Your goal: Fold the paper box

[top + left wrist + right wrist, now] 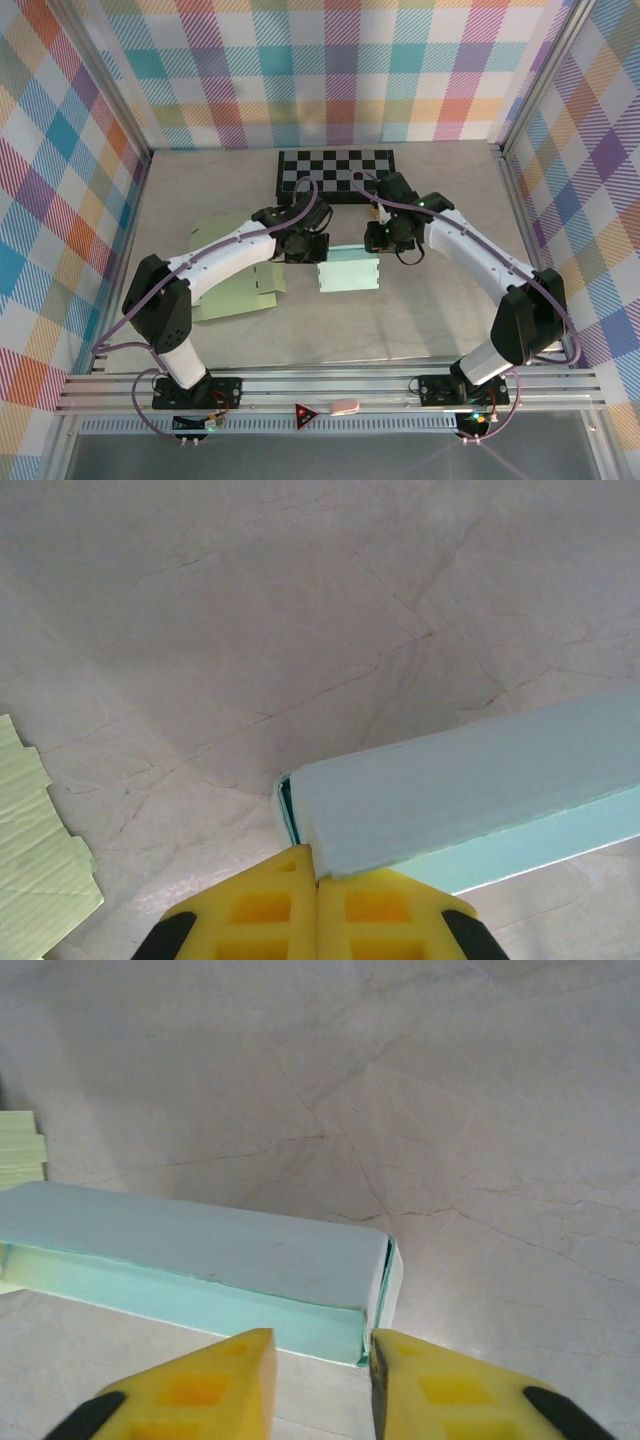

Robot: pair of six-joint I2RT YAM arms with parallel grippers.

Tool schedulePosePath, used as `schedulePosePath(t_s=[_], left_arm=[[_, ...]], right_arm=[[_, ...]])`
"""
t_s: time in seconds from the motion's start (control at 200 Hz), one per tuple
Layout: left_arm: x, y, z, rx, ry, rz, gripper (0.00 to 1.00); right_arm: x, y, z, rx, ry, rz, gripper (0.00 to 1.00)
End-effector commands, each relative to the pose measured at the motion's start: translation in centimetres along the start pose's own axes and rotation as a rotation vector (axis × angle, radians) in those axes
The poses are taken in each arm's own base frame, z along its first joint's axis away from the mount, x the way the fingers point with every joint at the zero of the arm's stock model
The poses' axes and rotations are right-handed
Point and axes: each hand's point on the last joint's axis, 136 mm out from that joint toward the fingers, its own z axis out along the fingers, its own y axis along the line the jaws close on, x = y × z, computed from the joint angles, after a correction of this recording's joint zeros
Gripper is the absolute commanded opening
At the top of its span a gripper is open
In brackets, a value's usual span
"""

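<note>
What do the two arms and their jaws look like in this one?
Both the left arm and right arm have white link shells, black joints and bases, with a purple cable looping along each. The left gripper and right gripper have yellow jaws with moulded rectangular recesses.

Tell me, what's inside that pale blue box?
The blue box looks folded shut; its walls cover the interior. Only narrow slits at its ends show, with tucked blue flap edges inside.

This is a robotics lab test cell. A pale table (pixel 440 200) is boxed in by plaid cloth walls (pixel 340 70), a checkerboard (pixel 335 172) lies at the table's far side, and a slotted aluminium rail (pixel 330 385) runs along its near edge.
</note>
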Motion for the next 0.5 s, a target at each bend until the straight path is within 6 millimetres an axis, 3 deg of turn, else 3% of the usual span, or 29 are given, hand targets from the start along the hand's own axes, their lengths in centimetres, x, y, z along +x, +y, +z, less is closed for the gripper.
schedulePosePath(t_s=[0.0,0.22,0.495], left_arm=[[-0.5,-0.4,-1.4,-0.015,-0.084,0.044,0.0],[0.2,-0.2,-1.9,-0.047,-0.136,0.068,0.0],[1.3,-0.3,-2.2,-0.066,-0.171,0.083,0.0]], right_arm=[[0.3,0.9,-1.9,-0.063,-0.033,0.111,0.37],[1.3,0.7,-3.6,-0.146,-0.08,0.51,0.64],[2.0,1.6,-2.8,-0.398,-0.081,0.981,0.78]])
